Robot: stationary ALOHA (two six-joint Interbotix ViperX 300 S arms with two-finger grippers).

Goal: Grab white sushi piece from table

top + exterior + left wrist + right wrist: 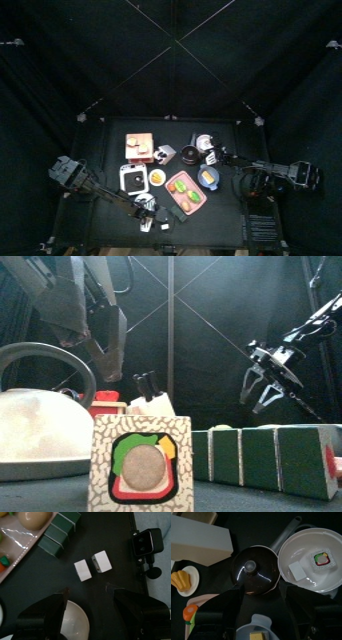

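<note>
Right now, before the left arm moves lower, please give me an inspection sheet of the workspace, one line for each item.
Surface: black table, crowded.
Job's things: two white sushi pieces side by side on the table, ahead of the left gripper.
Clutter: white pan holding sushi, black lid, kettle, green sushi row.
Grippers: left gripper open, empty; right gripper hanging open, empty.
Cables: black, on the arms.
Surroundings: black curtains.

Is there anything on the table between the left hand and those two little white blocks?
No. In the left wrist view, only bare black table lies between the open left hand and the two white sushi pieces.
</note>
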